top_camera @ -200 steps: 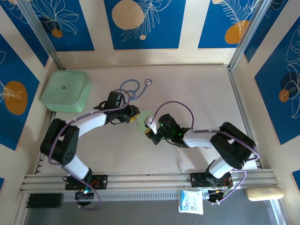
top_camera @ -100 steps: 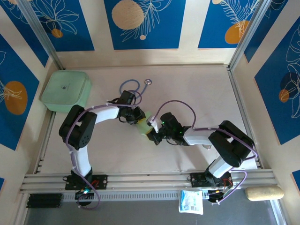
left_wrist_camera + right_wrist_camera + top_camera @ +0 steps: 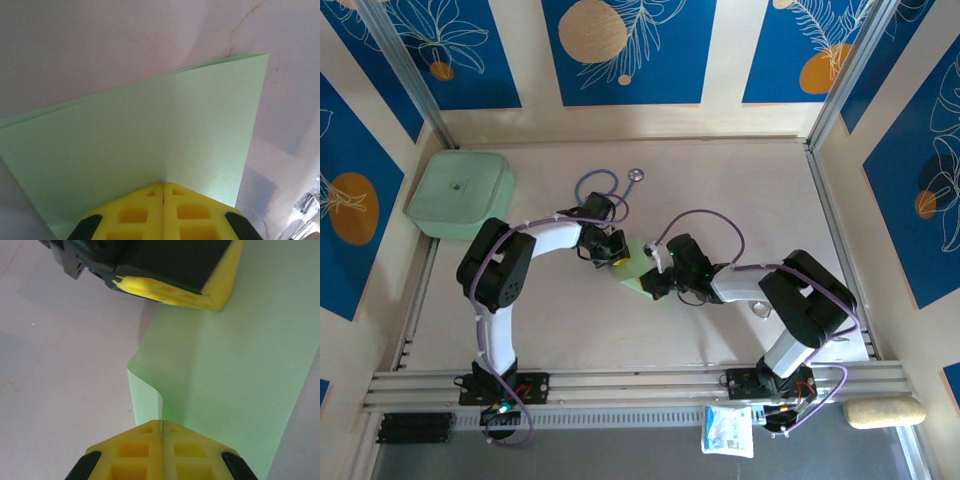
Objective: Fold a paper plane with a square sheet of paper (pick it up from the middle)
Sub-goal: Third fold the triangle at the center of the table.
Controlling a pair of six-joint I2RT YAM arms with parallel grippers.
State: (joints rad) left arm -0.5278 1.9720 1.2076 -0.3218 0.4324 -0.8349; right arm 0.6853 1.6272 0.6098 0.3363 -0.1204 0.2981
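Note:
The square sheet of paper (image 3: 636,272) is pale green and lies folded near the table's middle between both grippers. My left gripper (image 3: 613,252) is at its far left edge. In the left wrist view the left gripper (image 3: 163,184) is shut, and a faint ridge in the paper (image 3: 150,130) runs straight into the seam of the pads. My right gripper (image 3: 653,278) is shut on the near right edge. In the right wrist view a curled lip of the paper (image 3: 240,365) goes in between the right gripper (image 3: 161,429) pads, and the left gripper's yellow pads (image 3: 170,290) press on the sheet beyond.
A blue stethoscope (image 3: 598,185) lies just behind the left gripper. A thick mint-green box (image 3: 460,193) sits at the far left. Metal rails (image 3: 835,230) border the table on both sides. A white packet (image 3: 727,430) and a beige pad (image 3: 883,411) lie below the front rail.
My left arm swung right onto the paper and its jaws closed. The right gripper stayed shut on the sheet and shifted slightly to the right.

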